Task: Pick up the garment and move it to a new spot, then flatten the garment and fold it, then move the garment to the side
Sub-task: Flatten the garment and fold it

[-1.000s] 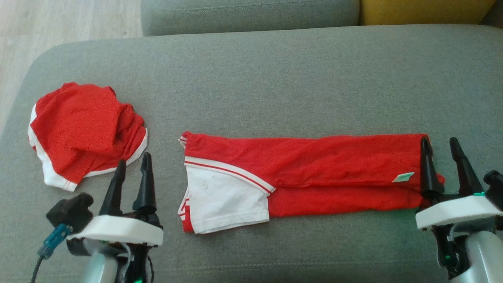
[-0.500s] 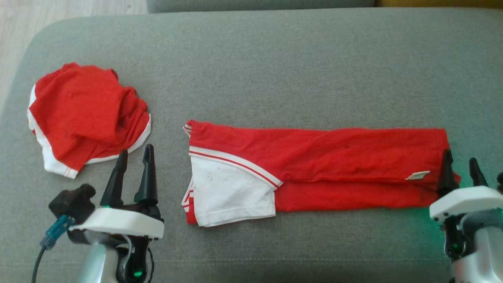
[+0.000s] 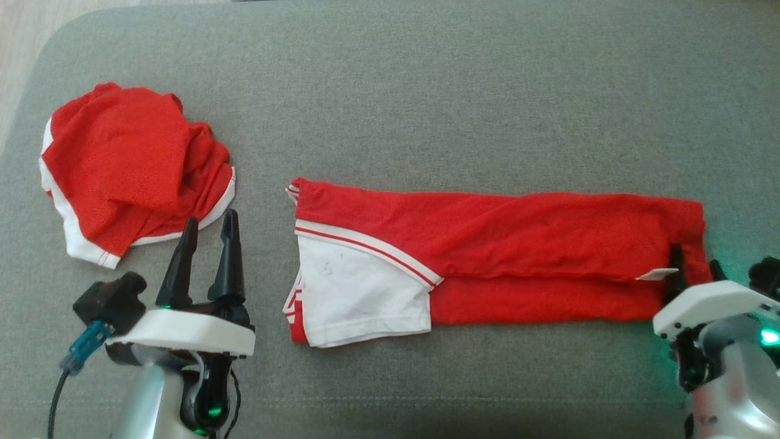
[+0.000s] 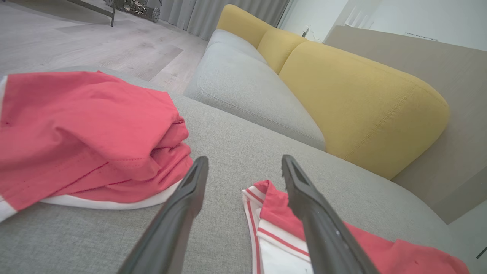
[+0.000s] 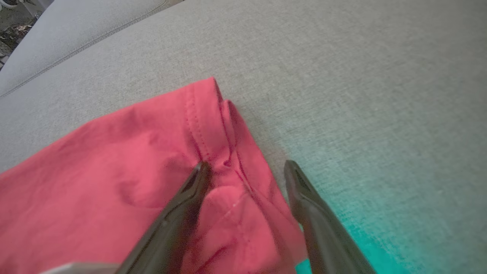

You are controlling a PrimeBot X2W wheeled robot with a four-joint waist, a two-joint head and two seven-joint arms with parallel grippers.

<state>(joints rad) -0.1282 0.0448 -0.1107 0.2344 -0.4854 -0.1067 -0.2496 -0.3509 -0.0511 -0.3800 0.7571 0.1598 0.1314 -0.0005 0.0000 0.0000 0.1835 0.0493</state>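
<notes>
Red garment (image 3: 487, 244) folded in a long strip, flat on the grey cushion (image 3: 426, 91). Left fingers (image 3: 228, 256) wide apart, holding nothing, between it and a crumpled red cloth (image 3: 122, 164). Right fingers (image 5: 179, 217) wide apart over its right hem, gripping nothing.

Soft daylight fills the room, and the shadows are faint. A green glow falls on the grey cushion (image 5: 380, 171) beside the right gripper (image 3: 693, 256). In the right wrist view, one dark finger (image 5: 179, 220) looks blurry. In the left wrist view, the edges bend a bit.
</notes>
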